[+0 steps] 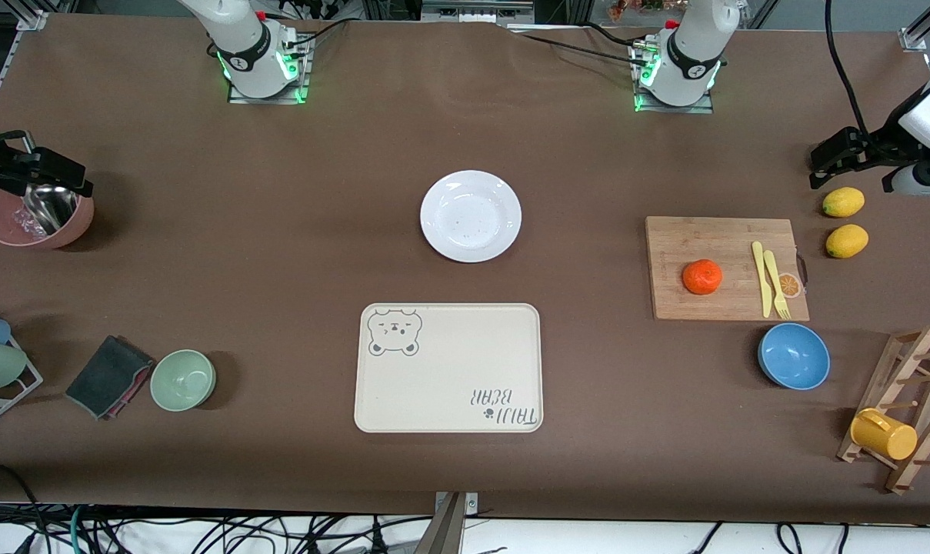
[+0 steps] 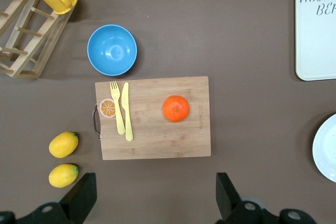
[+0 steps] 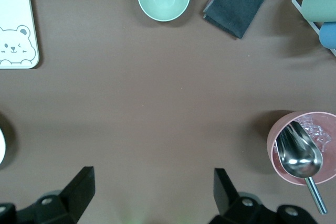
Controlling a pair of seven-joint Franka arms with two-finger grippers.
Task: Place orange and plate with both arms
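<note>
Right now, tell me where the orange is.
The orange sits on the wooden cutting board toward the left arm's end of the table, beside the yellow knife and fork.

Cream tray (image 1: pixel 449 369): "TAIJI BEAR" printed by one corner (bear face drawn at diagonal corner). Nothing else legible.

Front camera looks down from high across the worktop (image 1: pixel 280 200); both wrist cameras look straight down from well above it; each shares the cream tray (image 1: pixel 448 368) with the front.
</note>
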